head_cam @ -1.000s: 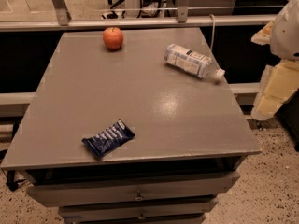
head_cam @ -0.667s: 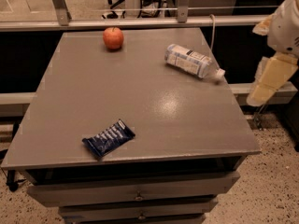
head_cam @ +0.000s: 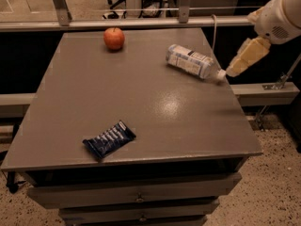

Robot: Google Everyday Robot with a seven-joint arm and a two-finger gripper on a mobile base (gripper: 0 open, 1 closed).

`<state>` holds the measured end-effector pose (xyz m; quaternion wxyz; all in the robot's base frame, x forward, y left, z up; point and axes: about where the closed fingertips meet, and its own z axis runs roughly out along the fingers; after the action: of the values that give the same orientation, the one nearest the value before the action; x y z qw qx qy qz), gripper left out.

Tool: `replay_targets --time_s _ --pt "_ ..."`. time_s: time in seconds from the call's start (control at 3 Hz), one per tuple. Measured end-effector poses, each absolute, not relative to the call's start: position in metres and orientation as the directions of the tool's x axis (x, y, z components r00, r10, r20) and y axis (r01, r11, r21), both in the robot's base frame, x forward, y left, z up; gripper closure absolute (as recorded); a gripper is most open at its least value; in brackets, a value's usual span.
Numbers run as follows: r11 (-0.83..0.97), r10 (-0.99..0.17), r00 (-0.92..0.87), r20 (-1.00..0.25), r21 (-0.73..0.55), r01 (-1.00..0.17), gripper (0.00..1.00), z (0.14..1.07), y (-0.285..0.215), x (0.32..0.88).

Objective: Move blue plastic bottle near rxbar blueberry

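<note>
The blue plastic bottle [head_cam: 190, 61] is lying sideways near the table's [head_cam: 141, 93] right edge, well apart from the rxbar blueberry [head_cam: 109, 139] at front left. The gripper [head_cam: 233, 71] is hovering just beside the bottle's cap; it is open.

red apple [head_cam: 114, 38] upright at far-left of grey table [head_cam: 94, 88], near back edge, nothing touching it. glare patch on tabletop right of ctr. under the top: open slot, then drawers [head_cam: 136, 197] w/ small knobs. metal rail [head_cam: 141, 23] runs behind table, w/ upright posts [head_cam: 59, 4] on it. thin white cable [head_cam: 213, 29] at back-right corner. lower beam [head_cam: 265, 93] on right w/ metal bracket [head_cam: 277, 85]. speckled floor [head_cam: 282, 187]. gripper [head_cam: 237, 66] just off table's right edge, far end.
</note>
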<state>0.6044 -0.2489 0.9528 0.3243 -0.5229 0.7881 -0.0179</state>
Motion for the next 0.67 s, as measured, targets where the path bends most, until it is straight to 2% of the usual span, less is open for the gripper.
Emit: replay_targets --time_s 0.33,0.67 --pt "0.514 -0.738 -0.263 -0.621 -0.264 -0.816 0.00 0.929 -0.236 0.642" --pt "0.538 -0.655 -0.290 -0.698 -0.161 -0.827 0.00 0.903 -0.219 0.663"
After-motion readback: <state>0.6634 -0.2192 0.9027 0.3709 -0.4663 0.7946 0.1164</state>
